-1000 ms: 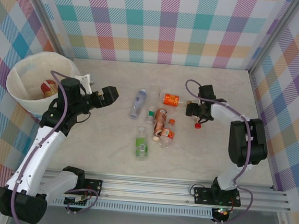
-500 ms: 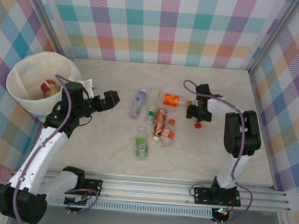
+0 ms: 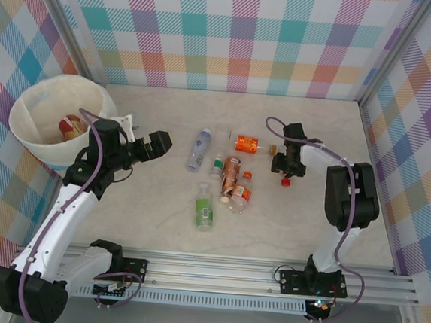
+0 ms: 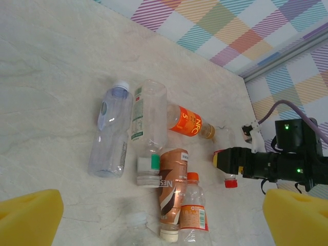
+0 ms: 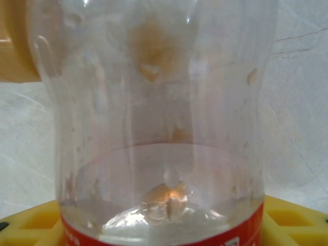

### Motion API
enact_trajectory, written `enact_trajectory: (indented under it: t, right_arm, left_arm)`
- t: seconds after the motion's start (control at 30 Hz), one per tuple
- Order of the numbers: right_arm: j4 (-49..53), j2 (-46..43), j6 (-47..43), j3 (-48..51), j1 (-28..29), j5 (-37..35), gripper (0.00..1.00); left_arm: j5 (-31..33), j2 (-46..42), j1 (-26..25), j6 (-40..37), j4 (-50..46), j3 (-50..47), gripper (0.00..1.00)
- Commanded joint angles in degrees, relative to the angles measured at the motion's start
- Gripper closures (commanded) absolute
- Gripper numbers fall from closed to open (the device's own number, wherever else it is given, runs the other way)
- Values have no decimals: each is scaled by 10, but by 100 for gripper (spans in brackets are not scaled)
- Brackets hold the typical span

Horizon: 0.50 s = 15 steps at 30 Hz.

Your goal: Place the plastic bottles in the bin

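One crushed clear plastic bottle with a red label (image 3: 70,126) lies inside the large round white soft-sided bin (image 3: 30,144) at the far left. The other clear plastic bottles (image 3: 232,174) lie scattered mid-way across the pale marbled table (image 3: 158,217), so most of the job remains. The left gripper (image 3: 144,131) hangs between bin and pile, yellow pads (image 4: 28,218) wide apart and empty. The right gripper (image 3: 283,164) sits at a red-capped clear bottle (image 4: 230,182) right of the pile, its fingers clamped on it, and the bin wall may hide more bottles.
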<state>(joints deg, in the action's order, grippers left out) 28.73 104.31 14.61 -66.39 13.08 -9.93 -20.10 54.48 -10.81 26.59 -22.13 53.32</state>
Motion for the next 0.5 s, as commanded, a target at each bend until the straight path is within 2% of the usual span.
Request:
enact_trajectory:
  t: [0.0, 0.27, 0.47]
  right_arm:
    - [-49, -68, 13, 37, -2, 19, 48]
    - [-142, -206, -33, 105, 23, 66, 53]
    - [-232, -296, -85, 149, 73, 183, 52]
  left_arm:
    - [-7, 0, -4, 17, 23, -6, 0]
    - [-38, 24, -13, 33, 55, -2, 0]
    - [-65, 34, -25, 41, 96, -1, 0]
